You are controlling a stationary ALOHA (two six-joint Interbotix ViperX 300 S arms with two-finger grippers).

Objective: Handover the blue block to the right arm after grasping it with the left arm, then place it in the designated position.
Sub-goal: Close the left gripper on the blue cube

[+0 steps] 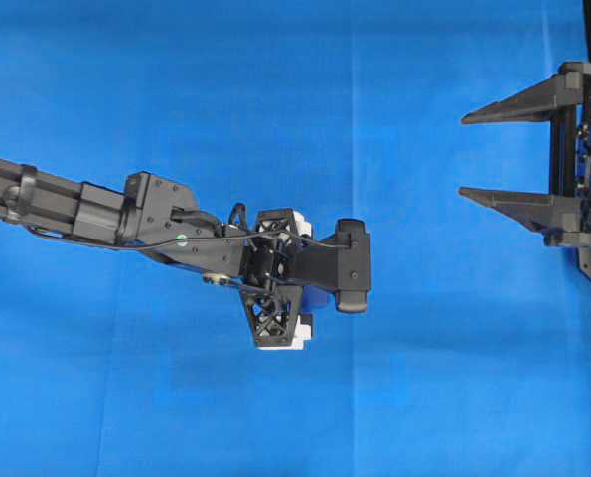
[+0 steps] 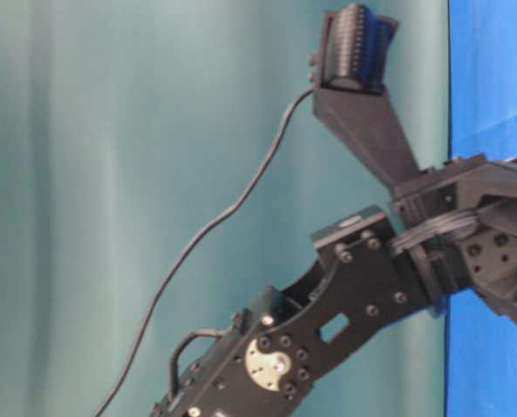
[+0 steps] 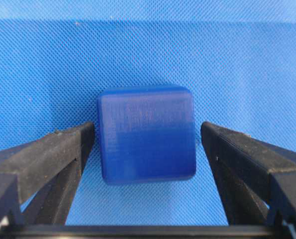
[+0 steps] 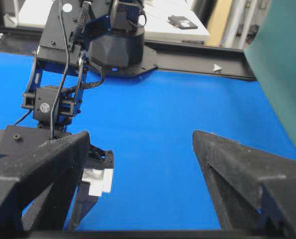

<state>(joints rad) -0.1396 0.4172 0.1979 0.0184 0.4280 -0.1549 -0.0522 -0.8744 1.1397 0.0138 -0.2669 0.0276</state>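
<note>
The blue block [image 3: 147, 134], a small dark-blue cube, sits on the blue cloth between the two fingers of my left gripper [image 3: 148, 135]. The jaws are open and straddle it: the left finger [image 3: 73, 149] is very close to its side and the right finger [image 3: 227, 154] stands a small gap away. In the overhead view the left gripper [image 1: 305, 278] points down at a tilt at mid-table and hides the block. My right gripper [image 1: 464, 156] is open and empty at the right edge, well apart from the left arm. It also shows in its own wrist view [image 4: 140, 137].
The blue cloth [image 1: 275, 99] covers the table. The left arm [image 4: 53, 99] stands ahead of the right fingers in the right wrist view. A black frame rail [image 4: 197, 64] runs along the far table edge, and a teal backdrop [image 2: 110, 174] hangs behind.
</note>
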